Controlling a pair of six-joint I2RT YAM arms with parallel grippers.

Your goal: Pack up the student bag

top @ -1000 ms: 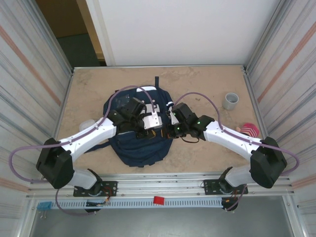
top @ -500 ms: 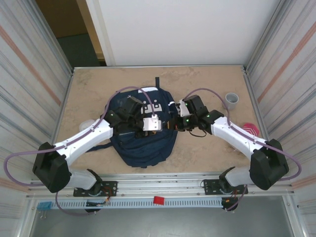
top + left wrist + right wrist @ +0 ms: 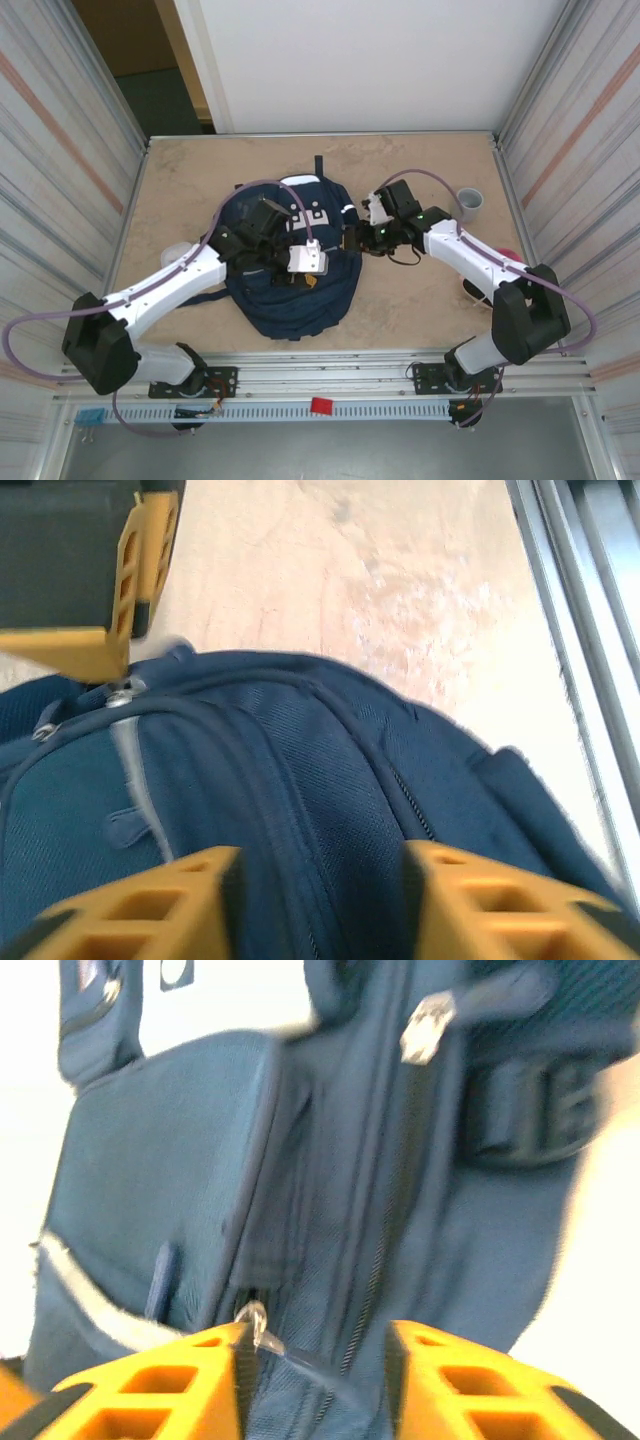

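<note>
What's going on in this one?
Two robot arms are working over a navy backpack lying on the table. The left end effector hangs just above the bag's fabric with its jaws apart, gripping nothing. The right end effector is at the bag's edge on its own side, jaws apart, with a zipper pull right by one finger. A grey cup stands apart on the table, not packed.

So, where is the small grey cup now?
In the top view, the grey cup stands far right on the table, just beyond the right arm.
</note>
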